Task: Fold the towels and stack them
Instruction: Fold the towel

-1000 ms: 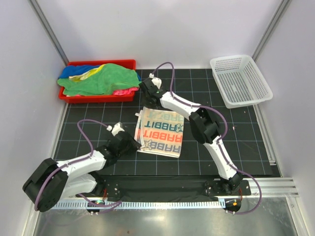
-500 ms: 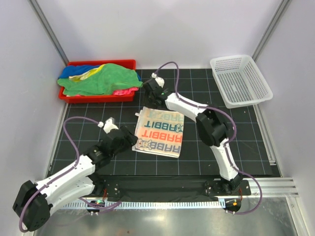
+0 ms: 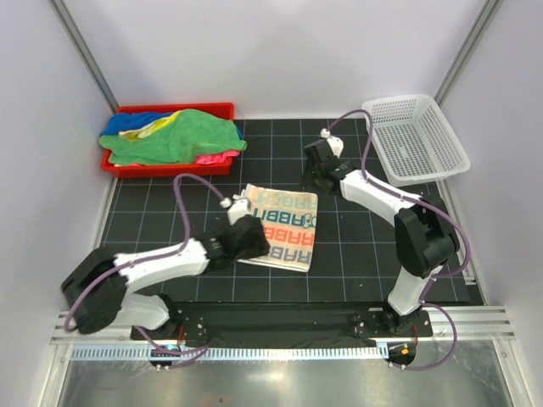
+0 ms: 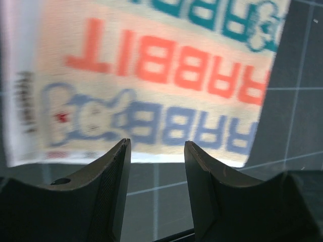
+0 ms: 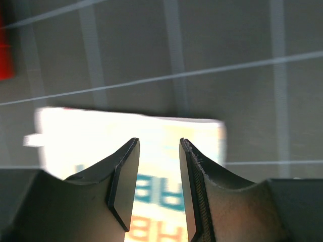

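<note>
Left fingers [image 4: 108, 196] parted, right fingers [image 5: 123, 186] parted — both empty

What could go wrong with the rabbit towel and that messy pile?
The left gripper hovers open at the edge of the folded RABBIT towel; a nudge might drag it and spoil the fold. The green towel drapes over the rim of the red tray, so pulling it could tug others out.

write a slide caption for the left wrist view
Open left end effector at the edge of a folded cream towel with printed letters
</note>
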